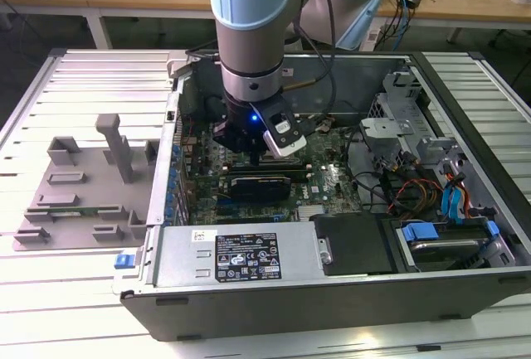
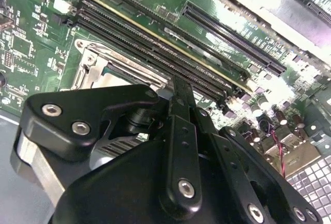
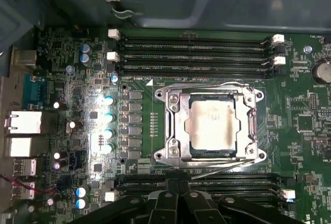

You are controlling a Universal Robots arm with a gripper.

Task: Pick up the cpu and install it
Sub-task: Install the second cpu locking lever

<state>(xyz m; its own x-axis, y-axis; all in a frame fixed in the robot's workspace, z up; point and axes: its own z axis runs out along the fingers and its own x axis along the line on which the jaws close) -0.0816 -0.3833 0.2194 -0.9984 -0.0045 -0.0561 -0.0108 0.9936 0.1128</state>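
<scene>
The cpu [image 3: 212, 125], a flat square chip with a silvery top plate, lies flat inside the metal socket frame [image 3: 170, 125] on the green motherboard in the first wrist view. My gripper [image 3: 178, 185] hovers above the board beside the socket, over the memory slots, with its black fingers [image 3: 192, 203] pressed together and nothing between them. In the second wrist view the gripper [image 2: 178, 87] points at the edge of the socket frame [image 2: 88, 69]. In the exterior view the gripper [image 1: 249, 158] is down inside the open computer case [image 1: 249, 293].
Memory slots [image 3: 196, 53] run on both sides of the socket. A grey plastic tray [image 1: 83, 193] lies outside the case on the exterior view's left. A power supply [image 1: 241, 255], drive bays [image 1: 448, 243] and cables [image 1: 406, 189] sit along the case's near and right sides.
</scene>
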